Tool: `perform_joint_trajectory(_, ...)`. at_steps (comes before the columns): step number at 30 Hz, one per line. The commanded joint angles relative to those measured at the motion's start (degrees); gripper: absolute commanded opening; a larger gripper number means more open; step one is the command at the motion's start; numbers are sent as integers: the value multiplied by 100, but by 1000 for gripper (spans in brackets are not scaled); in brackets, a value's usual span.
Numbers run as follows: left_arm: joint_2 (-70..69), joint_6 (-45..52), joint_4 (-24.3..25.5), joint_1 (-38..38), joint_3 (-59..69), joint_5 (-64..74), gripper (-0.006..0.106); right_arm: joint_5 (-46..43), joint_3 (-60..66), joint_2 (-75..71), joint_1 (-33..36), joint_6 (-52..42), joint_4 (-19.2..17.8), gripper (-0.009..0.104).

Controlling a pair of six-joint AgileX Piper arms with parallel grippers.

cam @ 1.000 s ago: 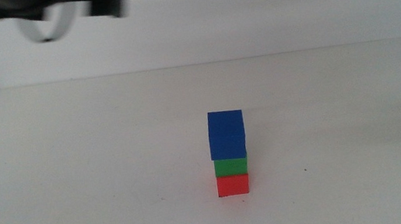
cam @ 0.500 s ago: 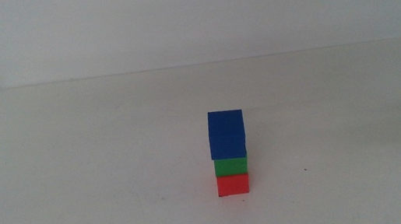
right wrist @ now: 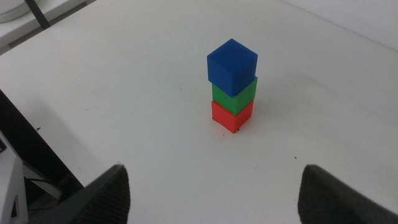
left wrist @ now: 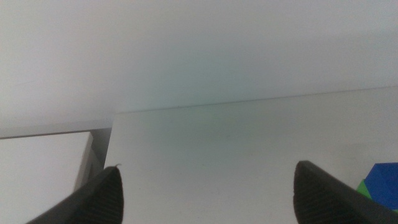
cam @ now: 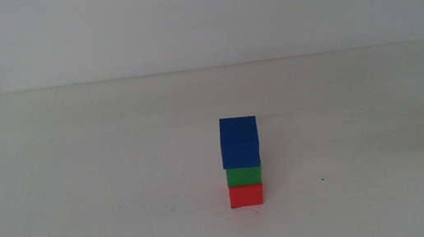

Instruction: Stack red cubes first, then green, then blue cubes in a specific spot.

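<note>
Stack looked complete: red cube (cam: 246,195) on the table (cam: 102,167), green (cam: 244,176) on it, blue cube (cam: 238,141) on top, probably covering the spot. Left gripper (left wrist: 208,196) and right gripper (right wrist: 214,193) both spread wide, empty, well apart from it.

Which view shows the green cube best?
Right wrist view: the green cube shows two faces, sandwiched between blue and red. Middle view shows only its front face. Left wrist view catches just a sliver at the frame edge.

A white table (cam: 102,167) bears the red cube (cam: 246,195) directly, near a tiny dark dot (cam: 323,178)
</note>
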Motion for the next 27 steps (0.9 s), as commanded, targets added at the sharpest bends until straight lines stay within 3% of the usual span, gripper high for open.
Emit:
perform_joint_trajectory(1, -26, 3, 5, 7, 12, -73, 94, -37, 24, -26, -44, -34, -11, 85)
perform_joint_trajectory(8, -485, 3, -55, 7, 609, -814, 94, -269, 643, -824, -51, -34, -61, 85)
perform_joint_trajectory(14, -1800, 3, -90, 7, 2678, -2650, 94, -1822, 2422, -2215, -148, -34, -814, 85)
perform_joint_trajectory(19, -3043, 3, 47, 7, 3970, -3082, 94, -2465, 3572, -2861, -199, -34, -965, 85)
perform_joint_trajectory(27, -4032, 10, -294, 7, 5835, -3696, 94, -2830, 4319, -2937, -1317, -34, -1051, 85)
